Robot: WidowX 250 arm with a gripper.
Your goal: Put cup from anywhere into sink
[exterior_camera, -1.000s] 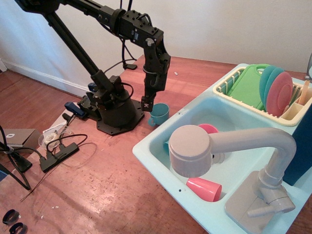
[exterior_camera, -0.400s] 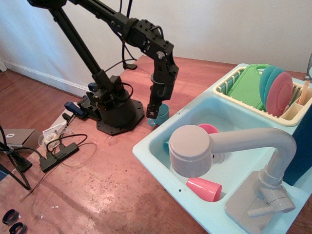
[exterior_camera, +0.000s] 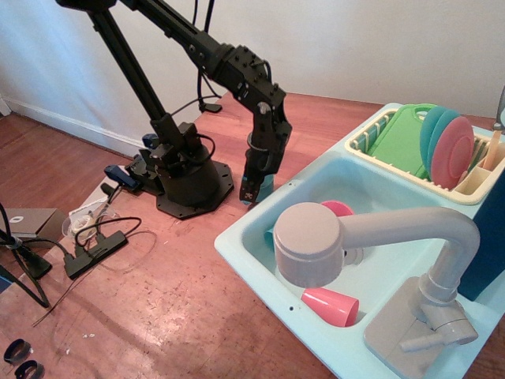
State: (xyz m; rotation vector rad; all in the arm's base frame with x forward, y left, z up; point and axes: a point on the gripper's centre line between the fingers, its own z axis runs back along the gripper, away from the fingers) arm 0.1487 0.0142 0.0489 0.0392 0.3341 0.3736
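Sink [exterior_camera: 260, 260] holds two pink cups [exterior_camera: 330, 306] under the big grey faucet [exterior_camera: 355, 237]; the dish rack [exterior_camera: 371, 133] carries plates and a green board. Gripper [exterior_camera: 251, 192] is down over the teal cup [exterior_camera: 265, 188], on the table just beside the sink's corner. Can't tell if it's clamped. Looks like the grasp step; next comes lifting over the rim.

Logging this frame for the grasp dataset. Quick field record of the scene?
surface: wooden table
tool: lowered over the cup, open or shut cannot be told
cup: teal, on the table just outside the sink's far-left rim, mostly hidden by the tool
sink: pale aqua basin, cup not in it
in sink: two pink cups
faucet: grey, over the basin
dish rack: cream, holds green board, plates
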